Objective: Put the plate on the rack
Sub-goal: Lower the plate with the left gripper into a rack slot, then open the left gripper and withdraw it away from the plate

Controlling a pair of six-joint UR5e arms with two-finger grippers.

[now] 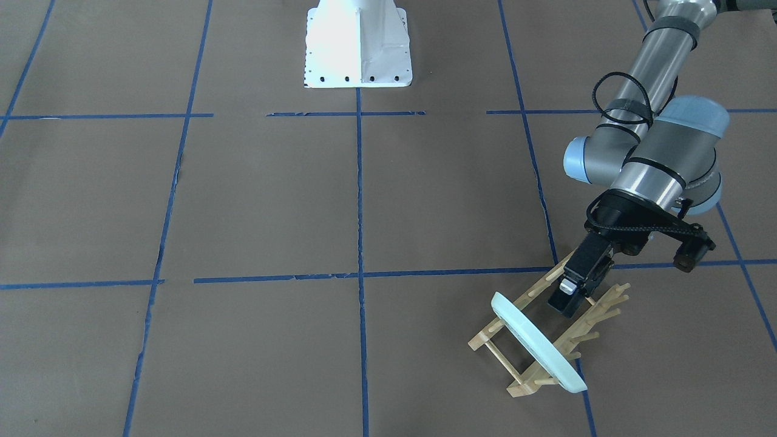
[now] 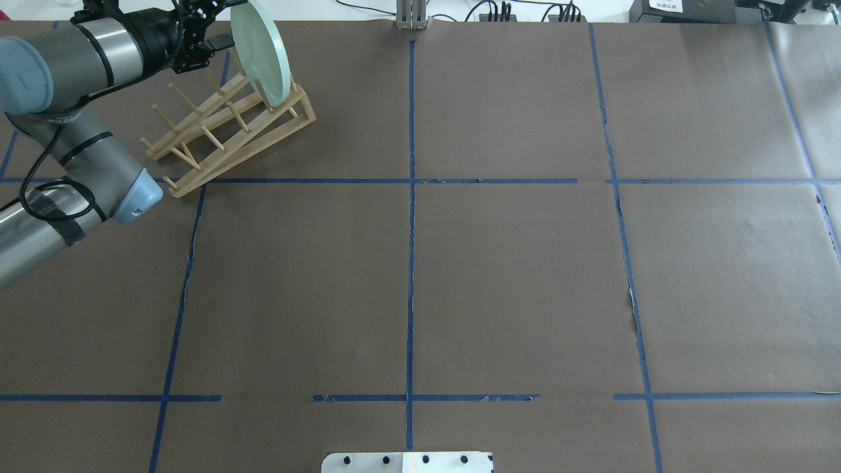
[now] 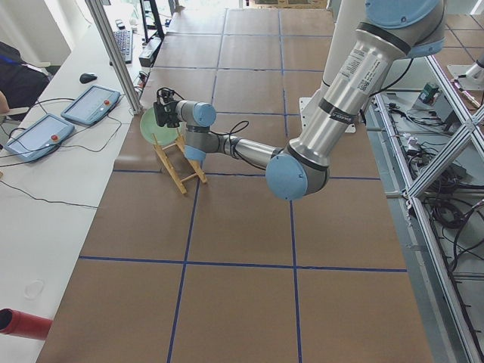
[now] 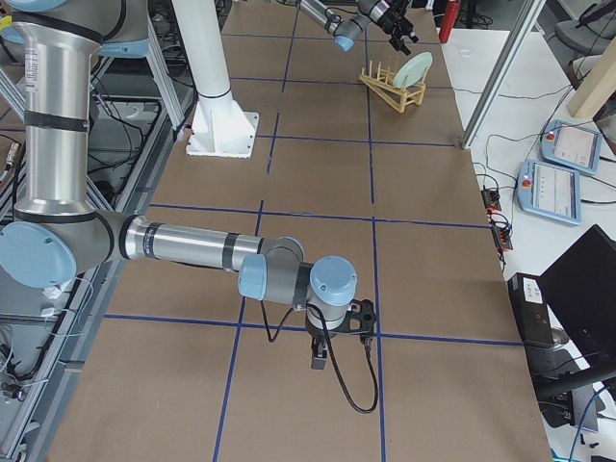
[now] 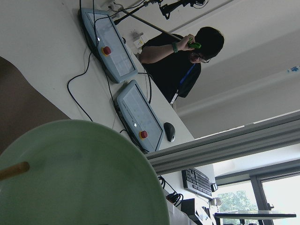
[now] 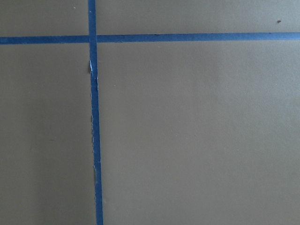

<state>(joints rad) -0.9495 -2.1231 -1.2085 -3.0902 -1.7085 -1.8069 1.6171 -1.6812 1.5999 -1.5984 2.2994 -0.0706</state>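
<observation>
One plate [image 1: 537, 343] stands on edge, tilted, between the pegs of one wooden rack [image 2: 250, 151], at the rack end farthest from the robot base. The rack rests on the table [image 1: 273, 200].

The left gripper [image 1: 569, 298] hangs over the rack, just beside the plate. In the front view it appears apart from the plate. Its fingers are open.

The right gripper [image 4: 320, 358] points down well above the table, well apart from the rack. Its opening cannot be determined.
</observation>
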